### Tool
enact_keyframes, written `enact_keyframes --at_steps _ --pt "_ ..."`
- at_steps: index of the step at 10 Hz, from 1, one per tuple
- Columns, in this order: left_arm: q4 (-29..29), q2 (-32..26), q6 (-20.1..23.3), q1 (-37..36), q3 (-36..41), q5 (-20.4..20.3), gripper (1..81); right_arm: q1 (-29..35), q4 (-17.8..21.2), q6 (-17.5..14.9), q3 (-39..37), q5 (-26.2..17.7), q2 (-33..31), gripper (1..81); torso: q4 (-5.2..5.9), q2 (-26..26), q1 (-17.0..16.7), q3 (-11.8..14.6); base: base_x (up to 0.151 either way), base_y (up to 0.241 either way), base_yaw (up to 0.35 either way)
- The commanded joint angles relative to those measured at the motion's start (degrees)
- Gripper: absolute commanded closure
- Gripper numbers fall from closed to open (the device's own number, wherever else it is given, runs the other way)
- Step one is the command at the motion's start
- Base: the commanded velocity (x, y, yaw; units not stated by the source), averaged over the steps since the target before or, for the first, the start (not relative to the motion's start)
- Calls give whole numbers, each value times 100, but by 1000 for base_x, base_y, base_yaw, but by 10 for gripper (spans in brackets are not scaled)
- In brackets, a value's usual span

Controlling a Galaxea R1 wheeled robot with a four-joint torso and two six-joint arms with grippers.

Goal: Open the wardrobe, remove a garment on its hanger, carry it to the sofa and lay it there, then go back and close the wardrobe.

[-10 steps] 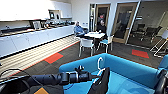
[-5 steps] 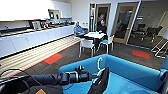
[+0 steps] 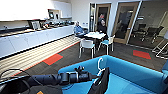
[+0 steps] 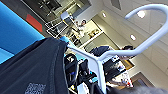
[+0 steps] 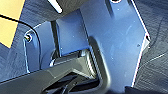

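Observation:
The bright blue sofa stands right in front of me, its back rim toward the room. My left arm reaches in from the left, and my left gripper is shut on the white hanger just under its hook. The black garment hangs limp from it over the sofa seat. In the left wrist view the hanger curves overhead, the garment's dark fabric drapes from its shoulder, and the blue sofa lies behind. The wardrobe is out of view.
Beyond the sofa stand white chairs around a white table, with people sitting there. A long white counter runs along the left wall. Glass doors are at the back. Red patches mark the dark carpet.

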Motion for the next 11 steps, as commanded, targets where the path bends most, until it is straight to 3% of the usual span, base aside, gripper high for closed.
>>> enact_keyframes --at_steps 1,3,4,5,6,8,10,11 --pt "96 8 51 -870 197 -217 811 167 28 -20 48 -358 53 10 0 0 0 0 0 0 0" --pt "97 0 42 -870 206 -217 811 167 28 -20 40 -358 53 10 0 4 6 0 0 0 0" --pt "97 8 43 -870 197 -217 811 167 19 -20 48 -358 53 10 356 2 2 0 0 0 0" --pt "88 26 42 -871 127 -217 811 175 2 -29 48 -358 62 10 527 2 0 0 0 0 0" --pt "62 44 42 -870 4 -217 811 175 -7 -29 48 -358 62 10 566 2 2 0 0 0 0" --pt "62 79 33 -870 -224 -208 811 175 -7 -29 48 -358 62 10 859 2 2 0 0 0 0" --pt "88 202 33 -870 -558 -199 811 175 2 -20 48 -358 62 10 706 2 2 0 0 0 0" --pt "70 368 25 -896 -873 -199 811 175 11 -20 48 -358 62 10 848 2 2 0 0 0 0"
